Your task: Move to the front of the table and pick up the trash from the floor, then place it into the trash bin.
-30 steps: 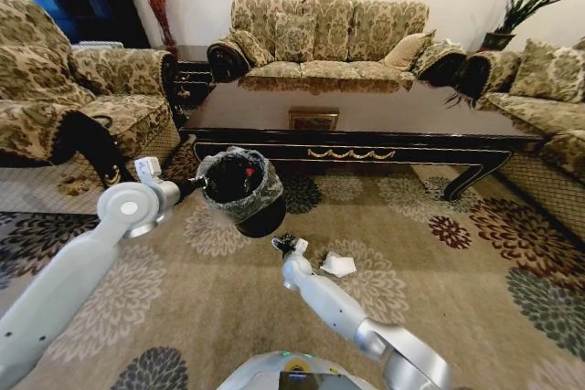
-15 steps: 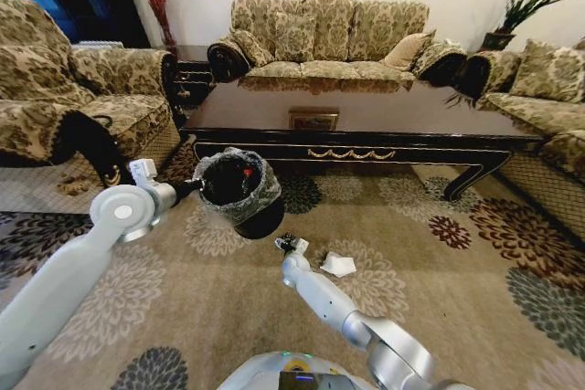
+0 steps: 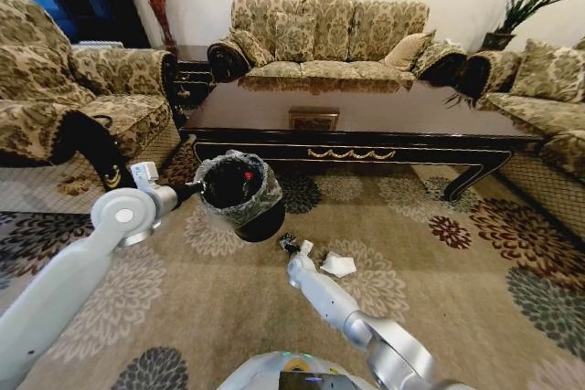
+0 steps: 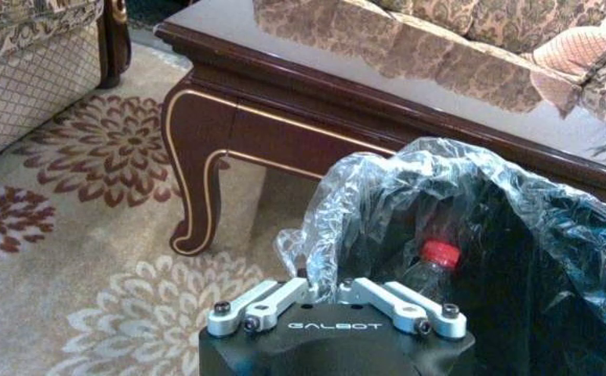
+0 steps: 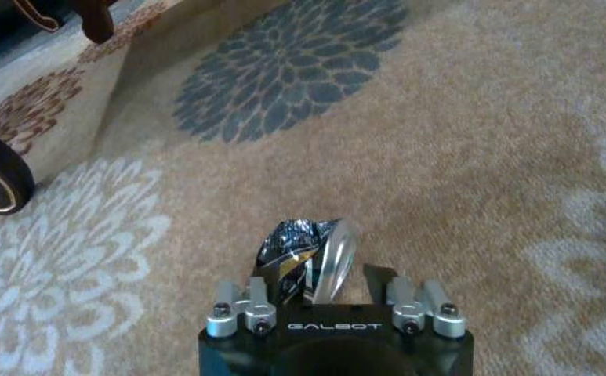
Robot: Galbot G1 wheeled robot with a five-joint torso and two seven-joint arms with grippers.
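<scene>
Crinkled dark foil litter [image 5: 294, 252] sits between the still-open jaws of the right gripper [image 3: 291, 246], low over the carpet [image 3: 439, 317] beside crumpled white paper [image 3: 338, 265]. The left gripper [image 3: 190, 187] clamps the bag-lined trash bin [image 3: 239, 191], tilted, before the table [image 3: 366, 121]. A clean drop likely needs the litter carried well over the rim before release.

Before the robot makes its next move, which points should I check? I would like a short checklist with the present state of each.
1. Left gripper holds the trash bin by its rim: ok, fingers pinch the bag.
2. Bottle inside the bin: ok.
3. Right gripper has the dark crinkled piece: not yet, the jaws are still open.
4. Crumpled white paper picked up: not ok, it lies on the floor.
5. Bin clear of the table: ok.
</scene>
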